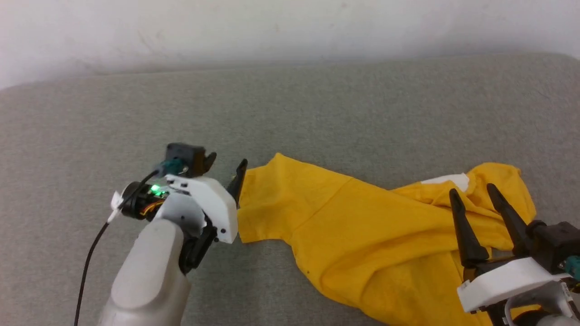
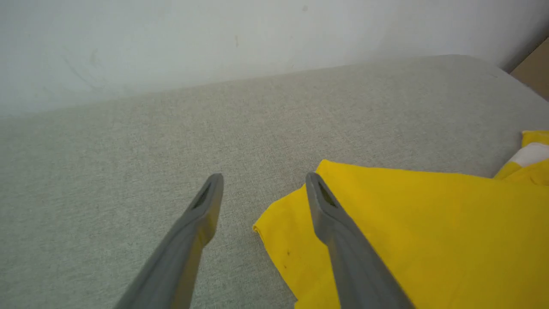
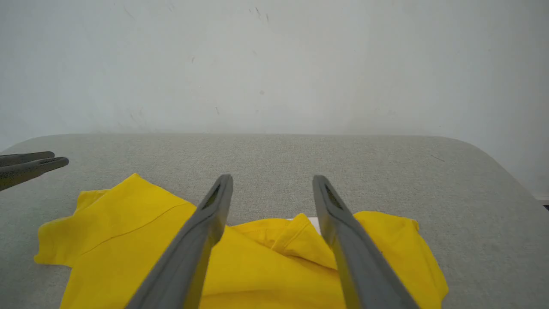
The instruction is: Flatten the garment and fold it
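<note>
Just right of the open left claw (image 2: 264,180), the garment (image 2: 429,227) lies rumpled.

— What stands at the back?
— A wall (image 1: 290,31), off-white and plain, with faint scuffs and a few small dark marks (image 3: 261,13).
— And below it?
— A pad (image 1: 317,108) of grey woven cloth, wide and flat, running right up to the wall. Its far corners are rounded.
— Anything past the pad?
— In the left wrist view a brown patch (image 2: 535,64) shows beyond one far corner. What it is cannot be told.
— How is the light?
— Even and soft. A dim shade lies along the line where pad and wall meet, and the weave of the cloth shows plainly up close.
</note>
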Motion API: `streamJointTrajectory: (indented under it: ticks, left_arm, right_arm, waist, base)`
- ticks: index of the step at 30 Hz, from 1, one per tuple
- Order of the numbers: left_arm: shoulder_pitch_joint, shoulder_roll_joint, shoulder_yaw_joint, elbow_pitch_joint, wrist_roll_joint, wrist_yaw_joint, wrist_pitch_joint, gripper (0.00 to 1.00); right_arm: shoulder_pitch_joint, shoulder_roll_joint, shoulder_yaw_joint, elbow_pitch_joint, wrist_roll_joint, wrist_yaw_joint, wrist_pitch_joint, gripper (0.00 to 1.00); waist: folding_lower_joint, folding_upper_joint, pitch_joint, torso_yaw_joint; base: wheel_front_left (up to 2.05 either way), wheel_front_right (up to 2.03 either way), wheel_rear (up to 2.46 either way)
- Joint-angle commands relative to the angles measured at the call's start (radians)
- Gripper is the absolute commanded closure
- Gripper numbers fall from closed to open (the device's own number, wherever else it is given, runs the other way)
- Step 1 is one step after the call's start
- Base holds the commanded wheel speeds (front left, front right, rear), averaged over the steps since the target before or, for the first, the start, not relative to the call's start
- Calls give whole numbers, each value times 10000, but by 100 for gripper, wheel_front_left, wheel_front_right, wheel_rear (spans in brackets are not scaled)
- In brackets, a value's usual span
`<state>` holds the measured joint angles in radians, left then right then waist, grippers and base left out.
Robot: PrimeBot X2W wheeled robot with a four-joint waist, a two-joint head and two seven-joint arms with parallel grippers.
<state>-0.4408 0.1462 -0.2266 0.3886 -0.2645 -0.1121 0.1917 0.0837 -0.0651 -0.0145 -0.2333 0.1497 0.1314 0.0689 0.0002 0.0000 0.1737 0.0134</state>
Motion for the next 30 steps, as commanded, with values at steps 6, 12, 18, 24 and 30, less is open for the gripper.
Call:
streamJointTrajectory:
  ticks: [6, 12, 18, 24, 30]
  left_arm:
    - [-1013, 321, -727, 1835, -56, -137, 1199, 0]
    - [-1437, 319, -1988, 2994, -727, -180, 2659, 0]
    - [-1399, 510, -2981, 3425, -1341, -183, 4182, 71]
    - [-1054, 696, -2569, 3034, -1732, 173, 2911, 100]
    - [-203, 779, -1453, 2216, -2180, 977, 297, 100]
  right_arm:
    - [-271, 33, 131, 282, -70, -7, -94, 0]
    - [-348, 62, 119, 601, -29, -7, -170, 0]
    - [-531, 93, -156, 803, 24, -7, -195, 0]
    - [-761, -91, -414, 1159, 267, -7, 106, 0]
    - [-1151, -707, -970, 1938, 987, -7, 713, 0]
  waist:
    - [-2, 0, 620, -649]
    - [-2, 0, 730, -834]
    - [-2, 0, 788, -830]
    - [-2, 0, 551, -734]
    - [-2, 0, 233, -488]
  base:
    - [0, 0, 0]
    - [0, 0, 0]
    - [0, 0, 0]
    - [0, 0, 0]
    - [0, 0, 0]
